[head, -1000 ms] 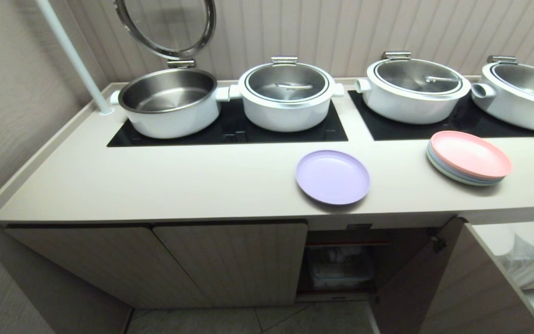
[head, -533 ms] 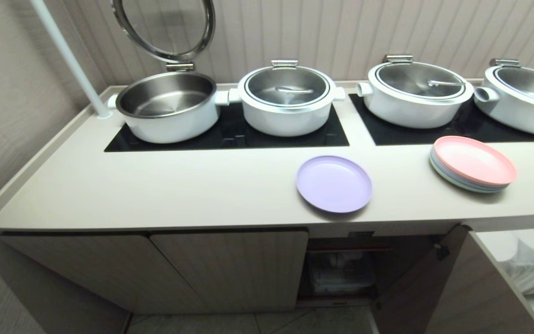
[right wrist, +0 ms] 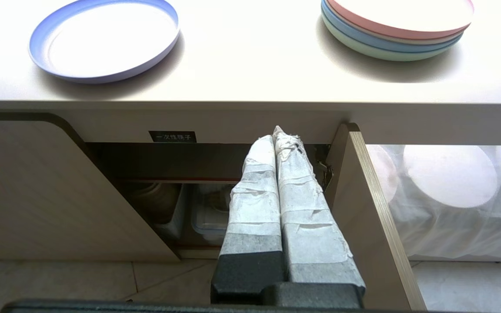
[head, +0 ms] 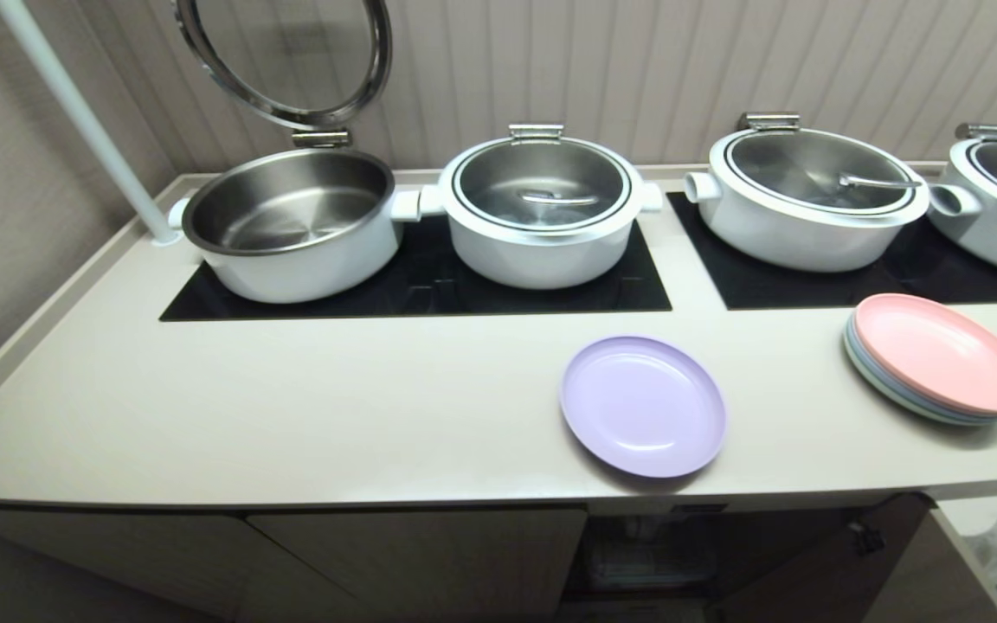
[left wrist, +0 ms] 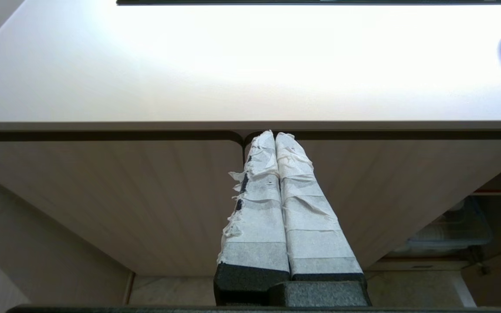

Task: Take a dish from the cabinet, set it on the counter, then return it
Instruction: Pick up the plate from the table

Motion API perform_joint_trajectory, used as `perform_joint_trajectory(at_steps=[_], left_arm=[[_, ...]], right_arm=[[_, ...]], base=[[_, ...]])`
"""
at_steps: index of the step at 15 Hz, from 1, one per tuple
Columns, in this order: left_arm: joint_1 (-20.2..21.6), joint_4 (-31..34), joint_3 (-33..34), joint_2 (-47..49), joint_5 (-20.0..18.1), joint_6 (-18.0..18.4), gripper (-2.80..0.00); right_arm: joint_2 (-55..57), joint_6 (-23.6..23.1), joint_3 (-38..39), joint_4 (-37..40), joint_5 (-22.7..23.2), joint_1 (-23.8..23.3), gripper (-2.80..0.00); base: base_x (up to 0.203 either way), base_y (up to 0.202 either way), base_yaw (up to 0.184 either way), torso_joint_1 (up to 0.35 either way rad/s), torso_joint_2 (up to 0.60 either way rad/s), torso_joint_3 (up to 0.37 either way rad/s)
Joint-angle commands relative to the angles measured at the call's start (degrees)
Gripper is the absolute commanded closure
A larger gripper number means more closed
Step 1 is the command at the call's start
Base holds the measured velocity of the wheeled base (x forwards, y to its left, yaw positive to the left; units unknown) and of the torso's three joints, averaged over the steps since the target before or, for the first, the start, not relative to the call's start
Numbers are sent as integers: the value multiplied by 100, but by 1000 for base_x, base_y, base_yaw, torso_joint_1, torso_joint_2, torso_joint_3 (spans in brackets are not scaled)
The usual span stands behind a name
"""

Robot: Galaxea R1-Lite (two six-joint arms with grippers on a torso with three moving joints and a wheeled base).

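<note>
Dish first: the round, shallow, lavender-purple plastic plate (head: 643, 406) lay flat on the long beige-grey counter (head: 291, 407), close to the front edge and directly above the open compartment of the low beige cabinet with ribbed doors (right wrist: 28, 182). That spot made sense to me, since a plate set there could be lifted and carried straight down into the opening for its return. Nothing touched the dish, so the setting-down part looked done and the return not yet begun.

To the dish's right, well apart from it, sat the pink-topped stack of pastel plates (head: 937, 358), nearer the black glass cooktop panel (head: 429, 285). Behind the dish, on that glass, stood white pots with steel insides; the one furthest left of the dish had its round lid tipped up (head: 286, 56), while the pot right behind the dish (head: 540, 212) was lidded.

Below the dish, the cabinet door (right wrist: 372, 217) stood swung out, and under a small black label (right wrist: 172, 137) I could make out a red-edged shelf and a clear container (right wrist: 209, 217), dim in the shadow.

Both arms hung low in front of the cabinet, beneath the dish's level. The left gripper (left wrist: 275, 137), tape-wrapped fingers pressed together on nothing, pointed at the closed doors left of the dish. The right gripper (right wrist: 274, 137), likewise clenched and empty, faced the open compartment, presumably the arm meant to take the dish back.
</note>
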State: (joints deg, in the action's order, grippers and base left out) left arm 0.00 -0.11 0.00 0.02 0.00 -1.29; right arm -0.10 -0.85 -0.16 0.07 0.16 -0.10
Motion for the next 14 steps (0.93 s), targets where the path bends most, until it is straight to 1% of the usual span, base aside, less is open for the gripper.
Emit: perform_joint_trajectory(at_steps=[1,14], left_arm=[[0,-7,0,-2,0,-3,0],[0,-7,0,-2,0,-3,0]], right_arm=[[10,-3,-2,1,2,1,0],[10,-3,6,1,2,1,0]], base=[[0,0,0,0,0,0],[0,0,0,0,0,0]])
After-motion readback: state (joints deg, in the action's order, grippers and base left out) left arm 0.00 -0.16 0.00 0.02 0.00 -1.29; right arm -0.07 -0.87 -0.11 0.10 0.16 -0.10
